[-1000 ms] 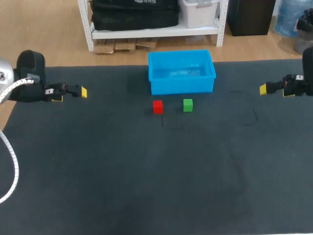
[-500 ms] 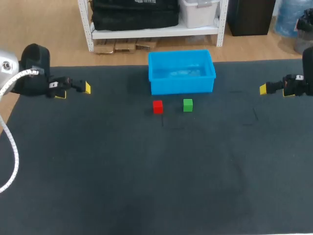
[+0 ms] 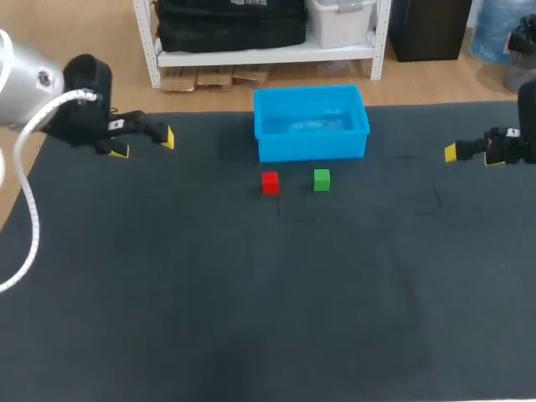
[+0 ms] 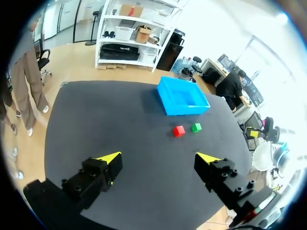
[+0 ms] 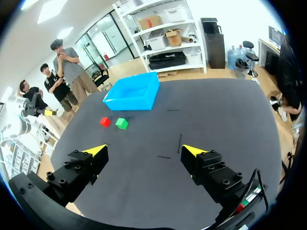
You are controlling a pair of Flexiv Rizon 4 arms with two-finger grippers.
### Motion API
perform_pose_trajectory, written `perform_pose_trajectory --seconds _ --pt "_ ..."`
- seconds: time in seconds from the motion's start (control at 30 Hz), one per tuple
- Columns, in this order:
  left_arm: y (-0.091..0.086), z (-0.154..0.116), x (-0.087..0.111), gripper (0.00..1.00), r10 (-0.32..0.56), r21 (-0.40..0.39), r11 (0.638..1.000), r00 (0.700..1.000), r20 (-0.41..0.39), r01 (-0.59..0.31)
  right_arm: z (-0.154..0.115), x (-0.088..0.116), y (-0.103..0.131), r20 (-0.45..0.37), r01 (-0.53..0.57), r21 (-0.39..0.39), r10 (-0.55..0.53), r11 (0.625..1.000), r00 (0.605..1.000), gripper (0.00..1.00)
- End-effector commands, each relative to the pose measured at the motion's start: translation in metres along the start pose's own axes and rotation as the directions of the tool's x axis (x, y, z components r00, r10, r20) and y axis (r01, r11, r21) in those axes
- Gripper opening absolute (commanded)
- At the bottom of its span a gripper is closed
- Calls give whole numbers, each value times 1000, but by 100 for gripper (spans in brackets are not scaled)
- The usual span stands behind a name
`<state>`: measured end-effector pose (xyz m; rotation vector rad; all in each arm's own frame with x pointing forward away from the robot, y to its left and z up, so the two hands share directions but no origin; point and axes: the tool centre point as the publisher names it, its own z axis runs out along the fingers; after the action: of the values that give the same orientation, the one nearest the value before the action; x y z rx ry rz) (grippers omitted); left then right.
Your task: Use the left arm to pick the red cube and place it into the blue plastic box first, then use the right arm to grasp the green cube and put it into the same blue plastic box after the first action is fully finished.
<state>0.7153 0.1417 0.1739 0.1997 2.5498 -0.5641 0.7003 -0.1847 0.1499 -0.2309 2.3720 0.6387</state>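
Task progress: We judged nothing done yet; both cubes lay on the table and we saw no cube in the box.
Red cube: The small red cube (image 3: 270,182) sat on the dark table cloth (image 3: 251,293), just at 6 o'clock of the box, touched by nothing.
Green cube: The small green cube (image 3: 322,179) sat near the red cube, at its 3 o'clock, with a gap between them.
Box: The open-topped blue plastic box (image 3: 311,149) stood at 12 o'clock of both cubes.
Left gripper: Our left gripper (image 3: 144,144) hung well apart from the red cube, at about its 10 o'clock, fingers spread wide and holding nothing.
Right gripper: Our right gripper (image 3: 471,156) hung at the green cube's 3 o'clock, well apart, likewise spread and bare.
What was left: Both pick-and-place steps, the left arm's first.
In the way: By our judgement, the green cube beside the red one and the box wall just behind could be knocked during the grasp.
Other things: A white cable (image 3: 29,218) looped along our left arm.
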Motion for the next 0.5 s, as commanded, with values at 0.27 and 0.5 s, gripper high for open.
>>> perform_pose_trajectory --seconds 0.27,0.5 --pt "-21 15 -21 100 -25 -182 983 995 -97 7 0 0 0 -1 1 1 -1 1000 1000 100" --pt "-37 24 -36 100 -29 -215 977 992 -125 2 0 0 0 -1 1 1 -1 1000 1000 100"
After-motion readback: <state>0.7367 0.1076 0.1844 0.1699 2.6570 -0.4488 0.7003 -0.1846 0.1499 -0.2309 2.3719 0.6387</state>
